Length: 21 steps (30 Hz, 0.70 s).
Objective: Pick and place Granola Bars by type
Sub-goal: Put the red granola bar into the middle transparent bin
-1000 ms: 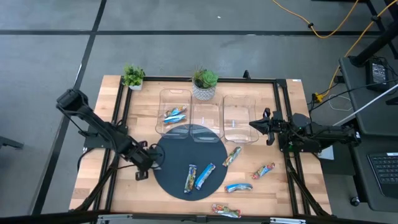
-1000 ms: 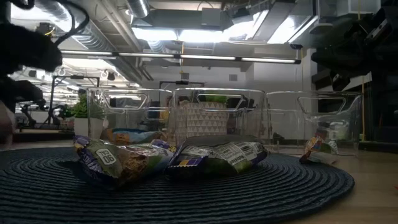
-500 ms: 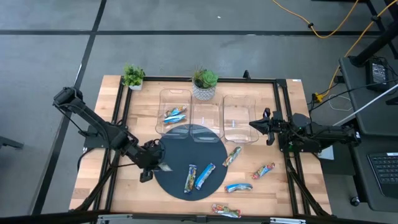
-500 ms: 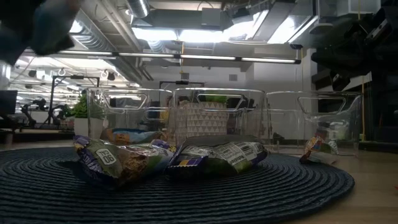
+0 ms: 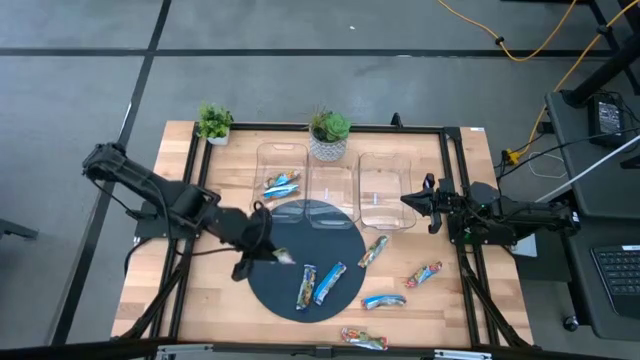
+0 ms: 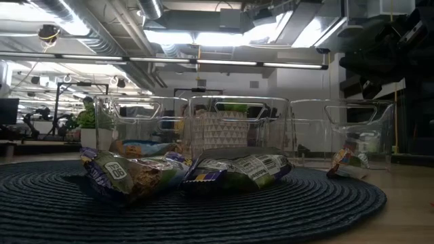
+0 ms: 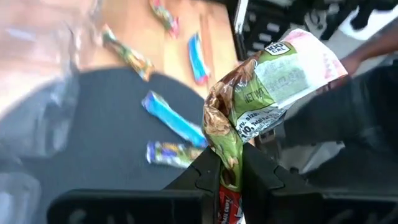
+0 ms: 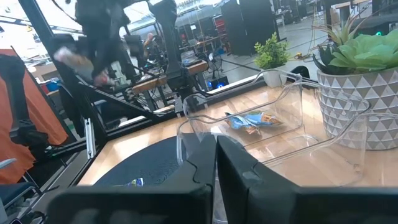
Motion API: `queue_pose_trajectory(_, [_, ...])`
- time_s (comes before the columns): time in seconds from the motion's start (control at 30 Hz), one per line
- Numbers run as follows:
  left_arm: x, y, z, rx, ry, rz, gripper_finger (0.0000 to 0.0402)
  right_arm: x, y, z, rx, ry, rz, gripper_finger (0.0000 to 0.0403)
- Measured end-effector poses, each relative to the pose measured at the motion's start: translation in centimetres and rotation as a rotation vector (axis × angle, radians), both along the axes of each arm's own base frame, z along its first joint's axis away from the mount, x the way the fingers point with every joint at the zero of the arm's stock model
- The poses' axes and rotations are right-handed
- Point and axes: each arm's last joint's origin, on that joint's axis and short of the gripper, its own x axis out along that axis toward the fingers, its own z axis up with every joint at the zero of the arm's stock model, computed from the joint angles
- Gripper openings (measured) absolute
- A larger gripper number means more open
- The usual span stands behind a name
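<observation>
My left gripper (image 5: 268,252) hovers over the left part of the round dark mat (image 5: 300,225), shut on a green-brown and white granola bar (image 7: 267,87). Two more bars (image 5: 316,285) lie flat on the mat, and one (image 5: 373,250) lies across its right edge. An orange-red bar (image 5: 424,273), a blue bar (image 5: 383,301) and another orange-red bar (image 5: 362,339) lie on the wood. Blue bars (image 5: 282,184) rest in the left clear bin. My right gripper (image 5: 407,200) waits shut by the right bin. My left gripper pinches the green-brown bar by one end (image 7: 229,163) between its two fingers (image 7: 208,177). The rest of the wrapper sticks out past the fingertips, with its white end (image 7: 298,62) farthest away. The bar is lifted clear above the mat.
Three clear bins (image 5: 332,190) stand in a row behind the mat, with a large potted plant (image 5: 329,135) behind the middle one and a small plant (image 5: 213,122) at the far left corner. A black frame rail (image 5: 455,180) runs along the right side.
My left gripper has risen from the wood left of the mat and moved toward the table's right, over the mat's left part, carrying the bar. It has gone up out of the low view. The other bars have stayed where they were.
</observation>
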Motion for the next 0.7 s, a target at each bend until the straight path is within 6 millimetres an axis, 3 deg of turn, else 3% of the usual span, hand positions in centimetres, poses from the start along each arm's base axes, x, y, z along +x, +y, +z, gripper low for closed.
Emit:
queue_pose_trajectory(0.33, [2.7,4.3,3.7,0.080,0.026,0.023,0.0027,0.0,0.0,0.0,0.000,0.001,0.000,0.0019])
queue_pose_trajectory(0.7, [11.2,9.6,4.7,0.194,0.075,-0.070,0.0027,0.0,0.0,0.0,0.000,0.001,0.000,0.0019])
